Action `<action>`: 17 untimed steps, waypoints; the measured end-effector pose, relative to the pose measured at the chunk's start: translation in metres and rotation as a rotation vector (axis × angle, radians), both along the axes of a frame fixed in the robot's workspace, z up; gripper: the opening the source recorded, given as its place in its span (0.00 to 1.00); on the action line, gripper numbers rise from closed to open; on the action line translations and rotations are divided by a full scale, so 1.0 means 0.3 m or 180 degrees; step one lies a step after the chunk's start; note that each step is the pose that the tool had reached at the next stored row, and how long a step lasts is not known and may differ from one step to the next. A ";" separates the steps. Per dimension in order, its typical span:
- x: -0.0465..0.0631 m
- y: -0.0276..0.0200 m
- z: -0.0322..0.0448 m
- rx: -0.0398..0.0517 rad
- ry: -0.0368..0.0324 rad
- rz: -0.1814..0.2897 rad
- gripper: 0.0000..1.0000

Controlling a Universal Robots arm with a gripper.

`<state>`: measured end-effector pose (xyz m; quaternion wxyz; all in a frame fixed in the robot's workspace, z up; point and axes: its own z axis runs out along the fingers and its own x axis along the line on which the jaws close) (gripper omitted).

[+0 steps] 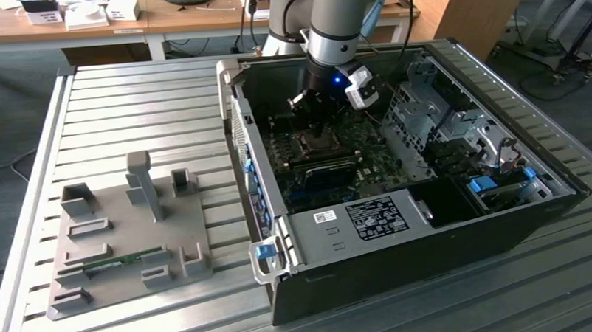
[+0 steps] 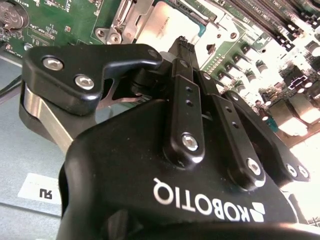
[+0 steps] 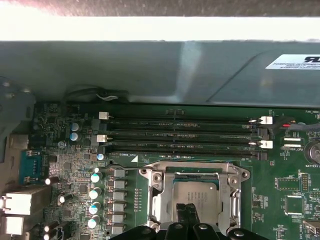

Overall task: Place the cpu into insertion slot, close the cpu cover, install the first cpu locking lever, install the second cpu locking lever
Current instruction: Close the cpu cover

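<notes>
Cpu (image 3: 196, 190) (image 2: 167, 22) is seen seated in its socket, silvery-grey top facing up, in both wrist views. It is framed by the cpu cover (image 3: 156, 197) (image 2: 127, 20), which is laid flat around it so that the chip shows through the square window. The gripper (image 3: 187, 210) (image 2: 181, 47) (image 1: 323, 132) is held directly over the cpu, its dark fingertips drawn together, and nothing is seen between them. Whether the tips touch the chip cannot be told.

The socket is mounted on a green motherboard (image 3: 280, 200) (image 1: 375, 159). Four long black memory slots (image 3: 180, 132) are set just beside the cover, and a row of blue-topped capacitors (image 3: 95, 192) is lined up along another side.

In the exterior view the motherboard is housed in an open black computer case (image 1: 417, 258) laid on a slatted metal table (image 1: 126, 113). Toward the exterior view's left, well apart from the case, a grey fixture tray (image 1: 130, 216) is placed, and a green memory module (image 1: 112, 262) is held in one of its holders.
</notes>
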<state>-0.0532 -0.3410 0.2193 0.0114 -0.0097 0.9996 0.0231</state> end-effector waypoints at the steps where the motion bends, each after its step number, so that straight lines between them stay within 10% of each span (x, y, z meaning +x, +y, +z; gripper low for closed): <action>1: -0.004 0.000 -0.001 0.0001 -0.0001 0.0000 0.11; 17: -0.046 0.000 -0.022 0.0000 -0.0006 0.0000 0.11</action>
